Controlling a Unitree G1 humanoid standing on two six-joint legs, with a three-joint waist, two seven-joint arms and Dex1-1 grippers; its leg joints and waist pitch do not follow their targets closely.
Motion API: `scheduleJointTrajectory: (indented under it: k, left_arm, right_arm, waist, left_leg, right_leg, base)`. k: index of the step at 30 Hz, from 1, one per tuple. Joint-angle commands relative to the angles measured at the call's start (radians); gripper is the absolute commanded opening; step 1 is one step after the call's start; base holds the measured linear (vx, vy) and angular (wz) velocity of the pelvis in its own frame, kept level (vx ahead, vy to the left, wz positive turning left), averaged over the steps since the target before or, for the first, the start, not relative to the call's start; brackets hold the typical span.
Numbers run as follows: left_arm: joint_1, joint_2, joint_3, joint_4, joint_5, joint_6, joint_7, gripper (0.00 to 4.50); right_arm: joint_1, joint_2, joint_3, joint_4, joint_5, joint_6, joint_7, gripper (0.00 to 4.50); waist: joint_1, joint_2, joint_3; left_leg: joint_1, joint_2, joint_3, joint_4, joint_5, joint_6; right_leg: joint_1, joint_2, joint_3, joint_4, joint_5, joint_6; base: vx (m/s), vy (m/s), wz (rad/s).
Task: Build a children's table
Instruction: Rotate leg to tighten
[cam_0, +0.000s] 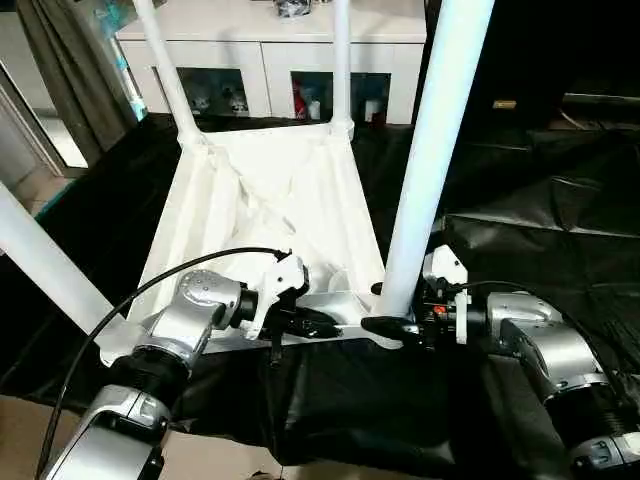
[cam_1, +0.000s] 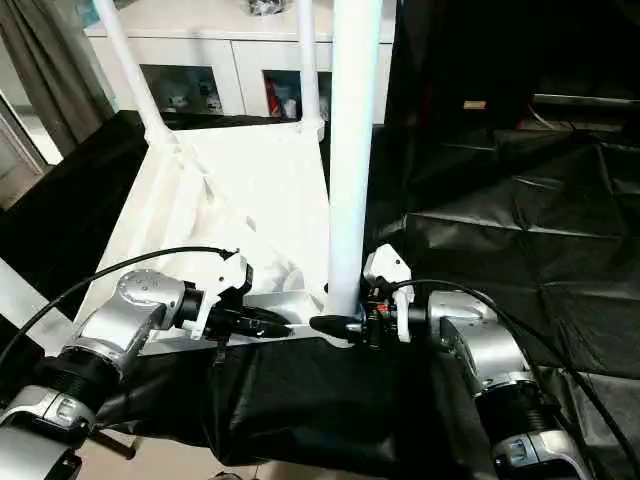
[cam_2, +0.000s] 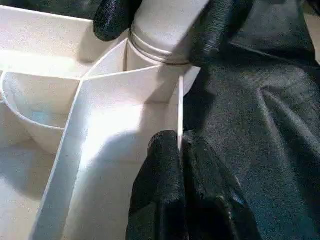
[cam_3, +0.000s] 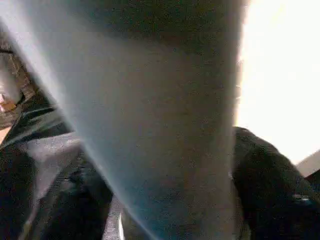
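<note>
Left gripper (cam_0: 318, 322): its 2 black fingers are pinched together on the thin near rim of the upturned tabletop, as the left wrist view shows.
Right gripper (cam_0: 392, 326): its black fingers sit 1 on each side of the base of the near right leg, closed around it where it enters the corner socket.
Near right leg (cam_0: 432, 150): long white plastic tube, standing nearly upright in its socket.
Near left leg (cam_0: 45, 262): white tube slanting out from the near left corner.
Children's table (cam_0: 270, 205): small white plastic rectangular top lying upside down, ribbed underside up, on the black cloth-draped table (cam_0: 540, 200).
Far legs: 2 white tubes, left (cam_0: 165, 65) and right (cam_0: 341, 60), rise from the far corners.
Progress: all 4 legs appear seated; what seems left is pressing the near right one home and turning the table upright.
Containers: the white glass-door cabinet (cam_0: 260, 75) beyond holds small items, too small to tell.
</note>
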Motion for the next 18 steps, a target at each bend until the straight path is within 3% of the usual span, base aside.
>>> scheduleJointTrajectory:
  k: [1,3,5,8,11,13,15,16,18]
  left_arm:
    - [-0.007,-0.011,0.004,-0.033,-0.039,0.007,-0.009,0.0]
    - [-0.005,-0.012,0.004,-0.034,-0.039,0.006,-0.007,0.0]
    - [0.0,-0.022,0.006,-0.026,-0.029,-0.004,0.019,0.0]
    - [-0.016,-0.058,0.014,0.023,0.007,-0.023,0.13,0.0]
    - [-0.054,-0.117,0.039,0.086,0.031,-0.036,0.277,0.0]
    - [-0.084,-0.158,0.054,0.128,0.042,-0.046,0.371,0.0]
    - [-0.113,-0.19,0.062,0.168,0.056,-0.044,0.451,0.0]
    - [-0.131,-0.213,0.068,0.194,0.063,-0.044,0.507,0.0]
    - [-0.159,-0.252,0.08,0.231,0.066,-0.046,0.589,0.0]
  right_arm:
    - [0.013,0.012,0.026,-0.037,0.023,0.019,0.031,2.85]
    - [0.016,0.013,0.027,-0.04,0.024,0.023,0.029,2.77]
    - [0.025,0.023,0.02,-0.039,0.02,0.021,0.002,2.67]
    - [0.022,0.06,0.002,0.003,-0.022,0.002,-0.12,2.63]
    - [-0.007,0.129,-0.03,0.1,-0.09,-0.016,-0.349,2.61]
    - [-0.023,0.177,-0.054,0.155,-0.107,-0.012,-0.474,2.59]
    - [-0.035,0.218,-0.069,0.185,-0.11,-0.005,-0.553,2.59]
    - [-0.05,0.251,-0.079,0.212,-0.112,-0.005,-0.617,2.59]
    - [-0.077,0.309,-0.092,0.263,-0.12,-0.011,-0.721,2.59]
  waist:
    - [0.002,-0.02,-0.063]
    - [0.003,-0.02,-0.063]
    - [0.004,-0.013,-0.062]
    - [0.002,-0.015,-0.06]
    - [-0.01,-0.017,-0.049]
    - [-0.027,-0.012,-0.048]
    - [-0.035,-0.017,-0.049]
    - [-0.036,-0.012,-0.048]
    - [-0.047,-0.011,-0.047]
  left_leg:
    - [0.022,0.055,-0.021,-0.063,-0.194,0.087]
    - [0.023,0.055,-0.021,-0.063,-0.196,0.087]
    - [0.024,0.056,-0.021,-0.064,-0.212,0.079]
    - [0.025,0.056,-0.022,-0.067,-0.238,0.06]
    - [0.032,0.049,-0.027,-0.076,-0.333,0.011]
    - [0.038,0.047,-0.032,-0.078,-0.372,-0.02]
    - [0.037,0.044,-0.034,-0.079,-0.389,-0.023]
    - [0.044,0.043,-0.032,-0.077,-0.403,-0.017]
    - [0.042,0.04,-0.037,-0.079,-0.426,-0.024]
  right_leg:
    - [0.043,-0.053,0.029,-0.062,-0.151,-0.267]
    - [0.043,-0.053,0.029,-0.062,-0.155,-0.266]
    - [0.041,-0.053,0.03,-0.065,-0.17,-0.263]
    - [0.04,-0.053,0.031,-0.069,-0.195,-0.254]
    - [0.037,-0.056,0.029,-0.086,-0.365,-0.216]
    - [0.031,-0.055,0.03,-0.092,-0.424,-0.194]
    - [0.033,-0.054,0.029,-0.097,-0.45,-0.176]
    - [0.023,-0.054,0.032,-0.103,-0.461,-0.171]
    - [0.026,-0.055,0.027,-0.107,-0.514,-0.155]
  base:
    - [0.0,0.0,0.0]
    - [0.0,0.0,0.0]
    - [0.0,0.0,0.0]
    - [0.0,0.0,0.0]
    - [0.0,0.0,0.0]
    - [0.0,0.0,0.0]
    - [0.0,0.0,0.0]
    - [0.0,0.0,0.0]
    - [0.0,0.0,0.0]
